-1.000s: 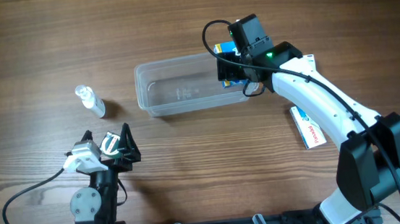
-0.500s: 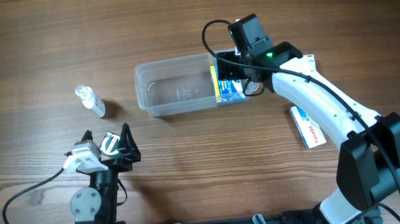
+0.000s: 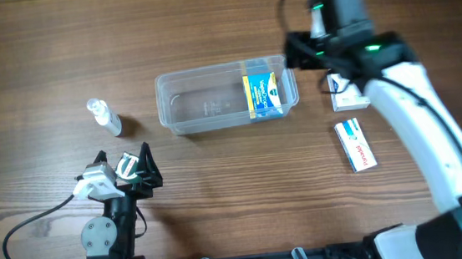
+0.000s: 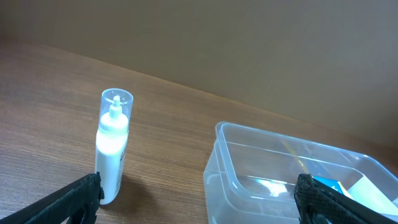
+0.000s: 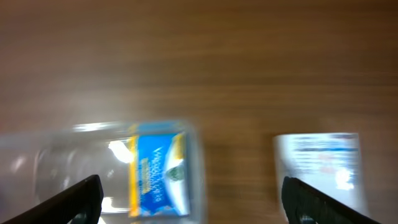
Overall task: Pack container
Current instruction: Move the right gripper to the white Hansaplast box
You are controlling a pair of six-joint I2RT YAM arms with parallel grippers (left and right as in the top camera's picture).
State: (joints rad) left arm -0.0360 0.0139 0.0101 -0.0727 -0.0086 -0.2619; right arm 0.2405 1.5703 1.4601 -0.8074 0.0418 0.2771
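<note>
Overhead: clear see-through plastic rectangular container (image 3: 200, 107) sits upper centre of the brown wooden table (image 3: 205, 23). A blue-and-yellow small box (image 3: 263, 96) lies flat inside it, at its right end. Small white spray bottle (image 3: 104, 115) stands left of the container, apart from it. White small box (image 3: 350, 96) is just right of the container, partly under the white right arm (image 3: 400, 98). A white-blue-red box (image 3: 355, 144) lies on the table below it. The arm's wrist hangs at upper right, over the gap between the container and the white small box. Left gripper (image 3: 134, 167) is at lower left, fingers spread, nothing between them.

Left wrist: the two black fingertips show only at the bottom corners, wide apart and empty. The bottle is at left with its clear cap on top. The container is at right and the blue box edge shows through its wall at lower right.

Right wrist: blurred. Right gripper (image 5: 191, 196) has its tips at the bottom corners – fully spread, holding nothing. The container with the blue-and-yellow box is at lower left. The white small box is at right, outside the container.
</note>
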